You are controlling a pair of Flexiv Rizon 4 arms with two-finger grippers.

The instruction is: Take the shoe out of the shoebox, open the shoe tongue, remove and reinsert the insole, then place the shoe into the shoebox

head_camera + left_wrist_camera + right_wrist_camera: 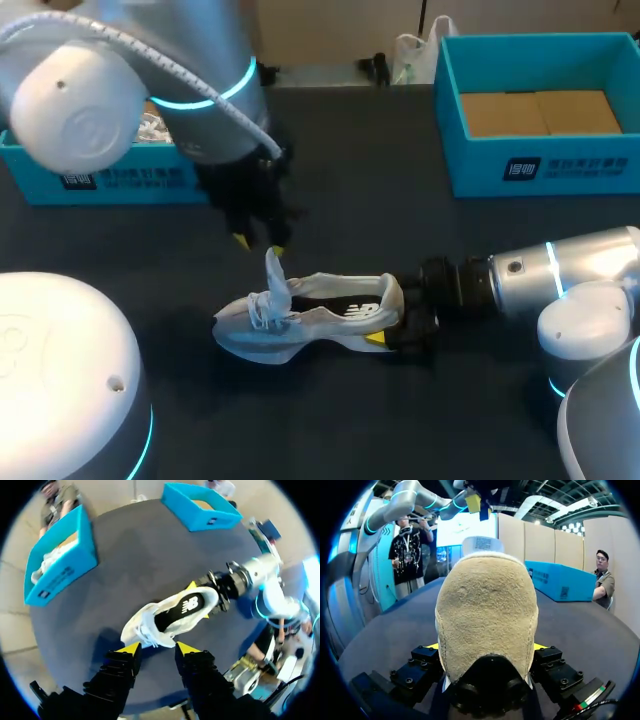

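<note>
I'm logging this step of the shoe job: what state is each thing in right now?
shoe: sole down on the table
tongue: pulled upright
insole: inside the shoe
left claw: open, above the tongue
right claw: shut on the shoe's heel
right shoebox: open, no shoe inside
left shoebox: open, something white inside

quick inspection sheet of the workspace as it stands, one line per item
surface: dark table carrying the shoe and two boxes
job's things: white shoe mid-table, tongue raised; left shoebox holds white items, right shoebox brown card
clutter: nothing seen
grippers: right gripper shut on the shoe's heel; left gripper open above the tongue
cables: ribbed hose along the left arm
surroundings: people around the table, white bag behind the right shoebox
</note>
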